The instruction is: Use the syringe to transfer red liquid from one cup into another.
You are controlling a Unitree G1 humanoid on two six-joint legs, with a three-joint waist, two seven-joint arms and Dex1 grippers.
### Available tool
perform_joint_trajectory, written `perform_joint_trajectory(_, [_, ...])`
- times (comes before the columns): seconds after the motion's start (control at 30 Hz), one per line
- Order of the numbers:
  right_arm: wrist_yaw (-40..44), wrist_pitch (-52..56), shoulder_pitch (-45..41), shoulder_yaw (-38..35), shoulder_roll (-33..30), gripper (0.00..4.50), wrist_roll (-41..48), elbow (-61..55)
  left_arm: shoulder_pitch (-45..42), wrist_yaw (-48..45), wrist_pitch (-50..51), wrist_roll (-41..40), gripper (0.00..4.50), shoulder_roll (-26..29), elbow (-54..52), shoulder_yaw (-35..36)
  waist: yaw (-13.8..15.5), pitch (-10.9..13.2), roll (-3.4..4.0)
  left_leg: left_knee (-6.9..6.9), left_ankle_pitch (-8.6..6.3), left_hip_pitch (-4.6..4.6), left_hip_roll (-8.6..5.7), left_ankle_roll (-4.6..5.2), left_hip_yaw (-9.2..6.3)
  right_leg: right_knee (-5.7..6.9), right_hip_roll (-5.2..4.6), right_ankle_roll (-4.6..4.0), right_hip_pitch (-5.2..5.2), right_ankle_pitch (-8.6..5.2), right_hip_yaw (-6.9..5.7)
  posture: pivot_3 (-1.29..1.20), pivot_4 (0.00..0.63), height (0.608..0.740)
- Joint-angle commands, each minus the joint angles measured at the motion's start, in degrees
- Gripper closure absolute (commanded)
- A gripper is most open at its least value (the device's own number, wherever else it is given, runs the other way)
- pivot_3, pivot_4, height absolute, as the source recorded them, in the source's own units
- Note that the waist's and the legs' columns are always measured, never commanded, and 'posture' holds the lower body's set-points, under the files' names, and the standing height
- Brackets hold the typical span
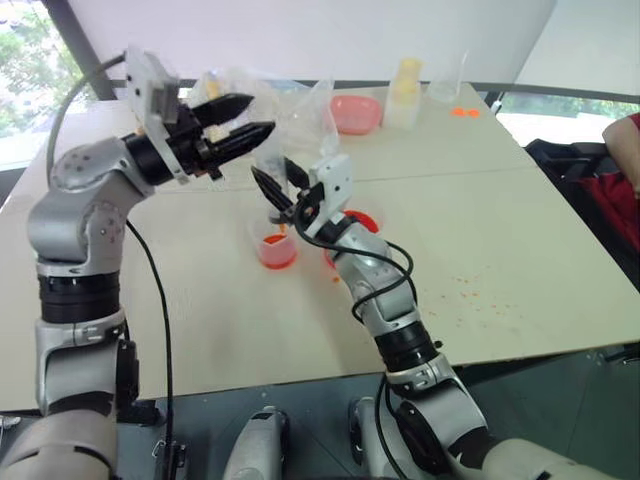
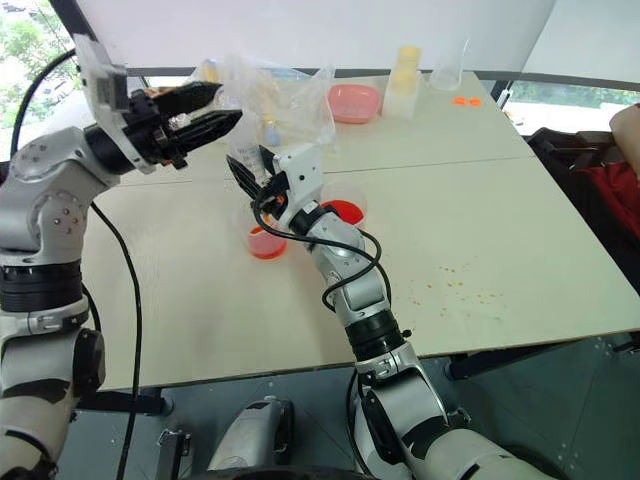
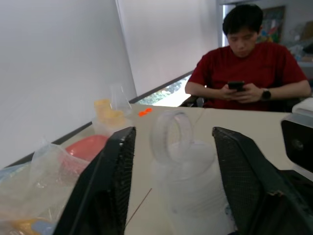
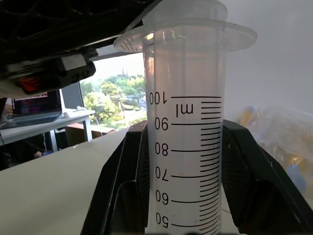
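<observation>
- left tool [image 1: 243,118] sits with its fingers spread wide on either side of the plunger top, gripping nothing, up over the desk [image 1: 520,260] toward its back left corner
- right tool [image 4: 183,161] is clamped on the barrel of the syringe [image 4: 185,122], held upright right over the small cup [image 1: 277,250] mid-desk
- small cup has red liquid [image 1: 277,256] in it; bigger beaker [image 2: 345,212] stands just beside it, partly behind the right arm
- risk imo: if the left tool misses the plunger or shoves it off-axis, the syringe tilts and drips outside the cup. There are already orange specks near the desk's right edge
</observation>
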Motion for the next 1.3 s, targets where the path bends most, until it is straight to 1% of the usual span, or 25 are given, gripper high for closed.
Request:
perform_joint_trajectory(0.03, [-0.15, -0.35, -3.84, 0.06, 3.28, 3.11, 2.98, -7.61, 0.00, 1.49, 3.74, -3.36, 1.84, 3.17, 0.67, 5.16, -0.04, 0.00, 0.00, -0.01, 0.00, 0.00, 0.01, 0.00, 0.00, 0.00, 0.00, 0.00, -0.01, 0.00, 0.00, 0.00, 0.150, 0.740])
perform_joint_trajectory(0.17, [-1.79, 4.12, -4.19, -1.21, 2.64, 3.11, 5.60, -10.41, 1.63, 2.40, 9.00, -8.91, 1.84, 4.99, -2.08, 8.49, 0.08, 0.01, 0.01, 0.00, 0.00, -0.01, 0.03, 0.00, -0.02, 0.03, 0.01, 0.00, -0.04, 0.00, 0.00, 0.00, 0.150, 0.740])
perform_joint_trajectory(0.27, [-4.35, 11.52, -4.80, -4.54, 0.28, 3.11, 9.54, -14.57, 7.53, 1.39, 9.88, -8.00, 1.84, 6.87, -7.56, 6.17, 0.26, 0.01, 0.01, 0.00, 0.00, 0.00, 0.13, 0.00, -0.05, 0.02, -0.09, 0.00, 0.00, 0.00, 0.01, 0.00, 0.150, 0.740])
perform_joint_trajectory(0.33, [-6.80, 17.37, -5.90, -8.42, -1.78, 3.11, 13.37, -18.09, 10.73, 2.72, 11.55, -8.76, 1.84, 6.84, -11.37, 5.36, 0.66, 0.00, 0.00, 0.04, 0.00, -0.04, 0.10, -0.01, -0.06, 0.01, -0.11, 0.00, 0.02, 0.00, -0.01, 0.00, 0.150, 0.740])
perform_joint_trajectory(0.37, [-9.35, 21.57, -7.80, -12.11, -3.17, 3.11, 17.08, -19.80, 12.85, 3.18, 12.45, -9.67, 1.84, 6.64, -14.24, 5.01, 0.82, 0.01, 0.01, 0.05, 0.01, -0.04, 0.10, -0.01, -0.10, 0.00, -0.12, 0.00, 0.02, 0.00, -0.01, 0.00, 0.150, 0.740])
perform_joint_trajectory(0.43, [-16.57, 34.34, -13.99, -20.89, -10.28, 3.11, 22.99, -21.80, 18.74, 4.72, 13.46, -10.12, 1.84, 6.15, -21.70, 3.46, 0.96, 0.04, 0.05, 0.07, 0.01, -0.07, 0.10, -0.01, -0.21, -0.03, -0.18, -0.01, 0.02, 0.01, 0.00, 0.00, 0.150, 0.740])
perform_joint_trajectory(0.47, [-19.61, 39.66, -16.16, -23.89, -13.08, 3.11, 25.37, -22.28, 20.77, 5.53, 13.70, -10.33, 1.84, 5.91, -24.26, 3.06, 1.23, 0.04, 0.06, 0.07, 0.01, -0.09, 0.10, -0.01, -0.22, -0.06, -0.22, -0.02, 0.00, 0.01, 0.00, 0.00, 0.150, 0.740])
perform_joint_trajectory(0.5, [-22.50, 46.94, -17.52, -27.68, -17.79, 3.11, 27.77, -22.68, 24.15, 7.49, 13.67, -10.68, 1.84, 4.64, -28.02, 2.86, 1.77, 0.04, 0.05, 0.05, 0.01, -0.09, 0.06, -0.01, -0.19, -0.06, -0.31, -0.02, -0.01, 0.01, 0.01, 0.00, 0.150, 0.740])
perform_joint_trajectory(0.57, [-25.31, 59.16, -17.24, -32.52, -25.86, 3.11, 30.65, -23.81, 30.57, 9.49, 12.11, -9.64, 1.84, 3.30, -33.67, 2.04, 2.21, 0.00, -0.01, -0.07, 0.00, -0.10, 0.05, -0.01, -0.19, -0.18, -0.37, -0.09, -0.01, -0.02, -0.04, 0.00, 0.150, 0.740])
perform_joint_trajectory(0.63, [-28.21, 69.18, -16.72, -37.33, -29.94, 3.11, 33.14, -23.51, 34.52, 11.31, 11.19, -9.17, 1.84, 2.07, -36.04, 2.14, 2.10, -0.01, -0.02, -0.14, -0.05, -0.10, 0.06, 0.08, -0.12, -0.27, -0.36, -0.32, 0.02, -0.16, -0.07, 0.00, 0.150, 0.740])
perform_joint_trajectory(0.67, [-29.43, 72.59, -16.80, -39.09, -30.73, 3.11, 33.88, -23.25, 35.51, 12.07, 11.01, -9.31, 1.84, 1.60, -36.50, 2.36, 1.91, 0.00, -0.01, -0.14, -0.06, -0.09, 0.08, 0.09, 0.03, -0.28, -0.34, -0.35, 0.01, -0.18, -0.07, 0.00, 0.150, 0.740])
perform_joint_trajectory(0.73, [-27.36, 83.19, -13.25, -41.52, -35.93, 3.11, 34.50, -22.48, 38.38, 14.01, 10.42, -8.86, 1.84, 0.41, -38.21, 1.97, 1.61, 0.02, 0.07, -0.10, -0.06, -0.07, 0.18, 0.10, 0.18, -0.27, -0.21, -0.44, 0.01, -0.23, -0.01, 0.00, 0.150, 0.740])
perform_joint_trajectory(0.8, [-25.43, 89.90, -9.85, -42.08, -39.85, 3.11, 34.96, -21.36, 40.35, 14.97, 9.71, -8.14, 1.84, -0.21, -39.49, 1.01, 1.77, 0.00, 0.10, -0.09, -0.05, -0.03, 0.22, 0.11, 0.20, -0.25, -0.15, -0.54, 0.04, -0.28, -0.01, 0.00, 0.150, 0.740])
perform_joint_trajectory(0.87, [-23.98, 91.11, -5.01, -41.16, -43.14, 3.11, 38.84, -18.76, 42.44, 15.64, 8.52, -6.38, 1.84, -0.62, -40.50, -1.49, 1.84, 0.00, 0.10, -0.06, -0.05, 0.00, 0.21, 0.12, 0.20, -0.26, -0.13, -0.55, 0.11, -0.30, -0.02, 0.00, 0.150, 0.740])
perform_joint_trajectory(0.9, [-23.35, 91.11, -3.16, -40.63, -43.99, 3.11, 40.98, -17.42, 43.67, 15.56, 8.14, -5.83, 1.84, -0.75, -40.96, -2.85, 1.84, 0.00, 0.10, -0.02, -0.05, -0.01, 0.19, 0.13, 0.21, -0.27, -0.12, -0.55, 0.13, -0.30, -0.02, 0.00, 0.150, 0.740])
perform_joint_trajectory(0.97, [-23.17, 91.11, -1.38, -39.45, -44.83, 3.11, 42.38, -16.24, 45.42, 15.18, 7.18, -4.89, 1.84, -0.86, -41.44, -4.82, 1.55, 0.00, 0.10, 0.03, -0.06, 0.02, 0.17, 0.13, 0.23, -0.31, -0.11, -0.53, 0.23, -0.30, -0.02, 0.00, 0.150, 0.740])
perform_joint_trajectory(1.13, [-22.76, 91.11, -0.44, -36.84, -42.55, 3.11, 38.72, -14.16, 49.27, 11.64, 0.34, 4.29, 1.84, 1.67, -37.19, -13.03, 1.58, -0.01, 0.10, 0.07, -0.06, 0.05, 0.16, 0.14, 0.28, -0.31, 0.02, -0.53, 0.23, -0.30, 0.02, 0.00, 0.150, 0.740])
perform_joint_trajectory(1.17, [-22.60, 91.05, -0.17, -36.44, -42.33, 3.11, 37.68, -14.09, 49.61, 11.06, -0.91, 5.54, 1.84, 2.01, -36.20, -13.97, 1.64, -0.01, 0.10, 0.08, -0.06, 0.06, 0.16, 0.14, 0.28, -0.31, 0.03, -0.53, 0.24, -0.31, 0.02, 0.00, 0.150, 0.740])
perform_joint_trajectory(1.27, [-21.41, 90.05, 0.59, -35.35, -42.04, 3.11, 35.48, -13.65, 49.33, 10.10, -1.62, 5.49, 1.84, 1.92, -34.52, -14.03, 1.89, 0.00, 0.10, 0.12, -0.06, 0.00, 0.19, 0.14, 0.26, -0.33, 0.02, -0.53, 0.23, -0.31, 0.02, 0.00, 0.150, 0.740])
perform_joint_trajectory(1.3, [-21.14, 89.89, 0.58, -35.17, -41.60, 2.61, 34.82, -13.21, 48.47, 9.73, -1.52, 5.19, 1.82, 1.89, -33.87, -13.77, 1.95, 0.00, 0.10, 0.13, -0.06, -0.01, 0.21, 0.14, 0.25, -0.34, 0.01, -0.52, 0.23, -0.31, 0.01, 0.00, 0.150, 0.740])
